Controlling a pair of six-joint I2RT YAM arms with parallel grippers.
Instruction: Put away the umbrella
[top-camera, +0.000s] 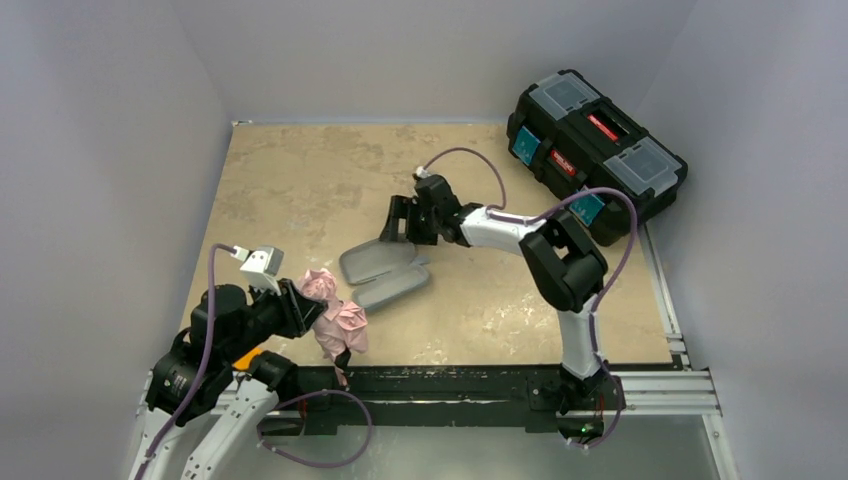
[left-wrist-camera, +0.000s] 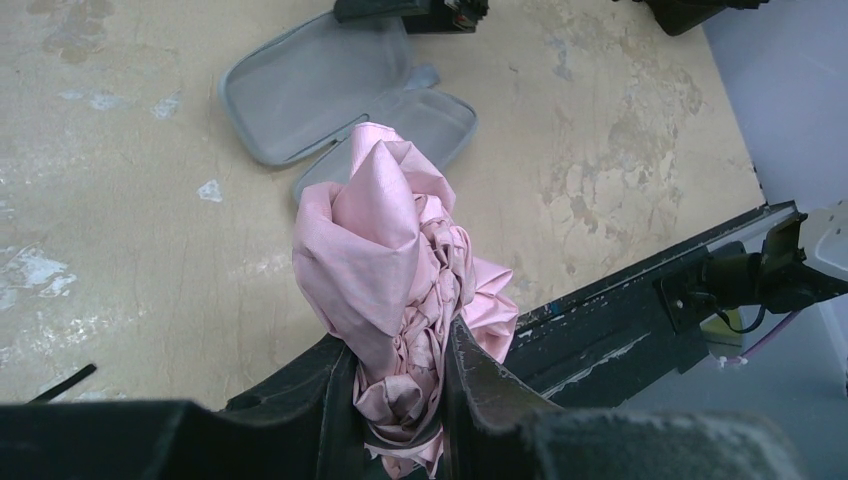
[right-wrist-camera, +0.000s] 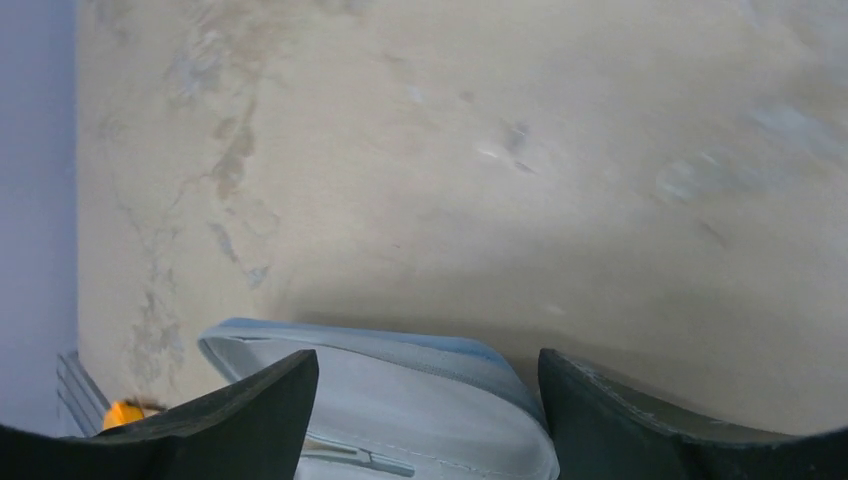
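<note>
The umbrella (top-camera: 338, 318) is a crumpled pale pink bundle near the table's front left. My left gripper (top-camera: 310, 310) is shut on it; in the left wrist view the pink fabric (left-wrist-camera: 395, 270) is pinched between my black fingers (left-wrist-camera: 480, 375). Its shaft and handle are hidden. The grey oval hard case (top-camera: 380, 268) lies open on the table just beyond the umbrella, both halves facing up; it also shows in the left wrist view (left-wrist-camera: 320, 90). My right gripper (top-camera: 398, 218) is open over the far half of the case (right-wrist-camera: 420, 400), jaws wide on either side of its rim.
A black toolbox (top-camera: 595, 150) with clear lid compartments sits at the back right corner. The black front rail (top-camera: 450, 385) runs along the near table edge, also in the left wrist view (left-wrist-camera: 640, 320). Grey walls enclose the table.
</note>
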